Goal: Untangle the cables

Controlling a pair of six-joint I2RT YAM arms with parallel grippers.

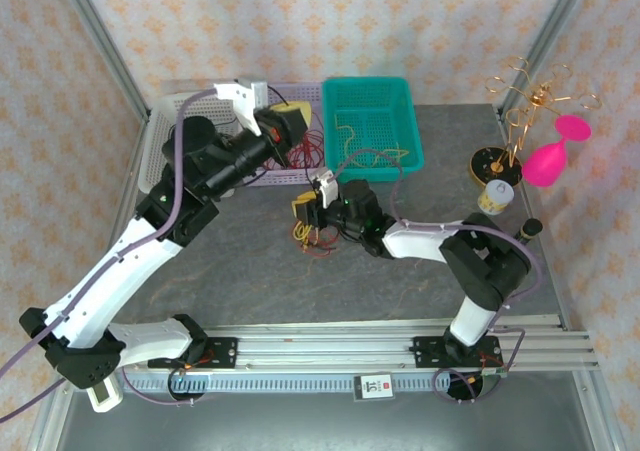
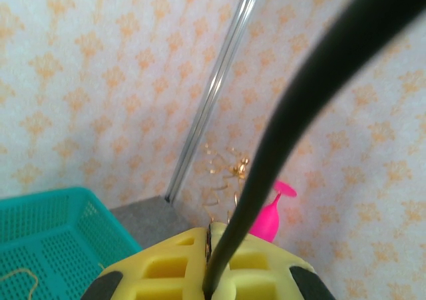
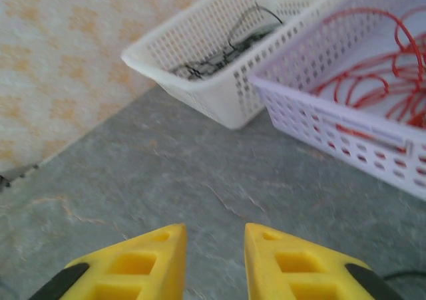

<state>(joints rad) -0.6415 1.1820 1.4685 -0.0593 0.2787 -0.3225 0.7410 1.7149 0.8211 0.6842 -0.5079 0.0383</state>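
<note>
A small tangle of red, yellow and black cables [image 1: 316, 239] lies on the grey table near the middle. My right gripper [image 1: 303, 211] hovers just above its left side; in the right wrist view the right gripper [image 3: 214, 247] is open with bare table between its fingers. My left gripper [image 1: 289, 127] is raised over the lavender basket [image 1: 262, 178]. The left gripper [image 2: 212, 250] is shut on a black cable [image 2: 299, 114] that runs up and away from its tips.
The lavender basket [image 3: 346, 130] holds red cables [image 3: 373, 80]. A white basket [image 3: 200, 44] holds black cables [image 3: 219, 57], and a teal basket [image 1: 345, 93] holds a yellow cable [image 1: 352, 136]. At the back right stand a gold wire stand [image 1: 535, 96], a pink glass [image 1: 550, 159] and a small jar [image 1: 497, 197].
</note>
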